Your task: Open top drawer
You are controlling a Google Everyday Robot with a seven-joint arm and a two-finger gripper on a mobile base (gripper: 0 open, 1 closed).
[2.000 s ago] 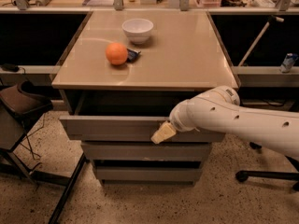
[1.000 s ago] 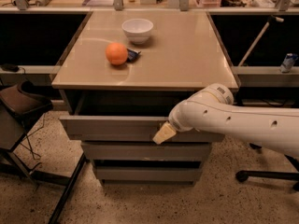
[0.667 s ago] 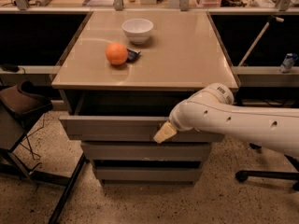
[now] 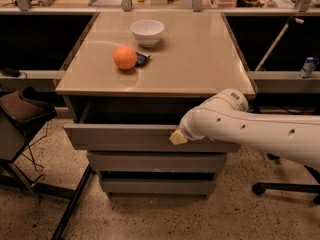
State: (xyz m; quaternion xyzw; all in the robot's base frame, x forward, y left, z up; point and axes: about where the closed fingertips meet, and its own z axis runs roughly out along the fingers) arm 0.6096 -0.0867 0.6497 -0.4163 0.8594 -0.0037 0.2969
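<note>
My hand (image 4: 178, 137) sits against the upper edge of the top drawer (image 4: 120, 138) front, right of its middle. I cannot tell whether it is spread or pressed together. The drawer is partly pulled out from under the bench (image 4: 200, 59), with its front lip forward of the bench edge and a dark gap above and behind my hand. Below my hand, the middle drawer (image 4: 150, 162) and bottom drawer (image 4: 150, 186) sit further back. Up and left, on the bench, an orange (image 4: 125, 57) touches a small dark object (image 4: 142, 59), and a white bowl (image 4: 147, 32) stands just beyond them. Far left, a brown chair seat (image 4: 22, 109) stands near the drawer's left corner. Down and right, a chair castor (image 4: 258, 188) rests on the speckled floor (image 4: 150, 219), which lies open before the drawers.
</note>
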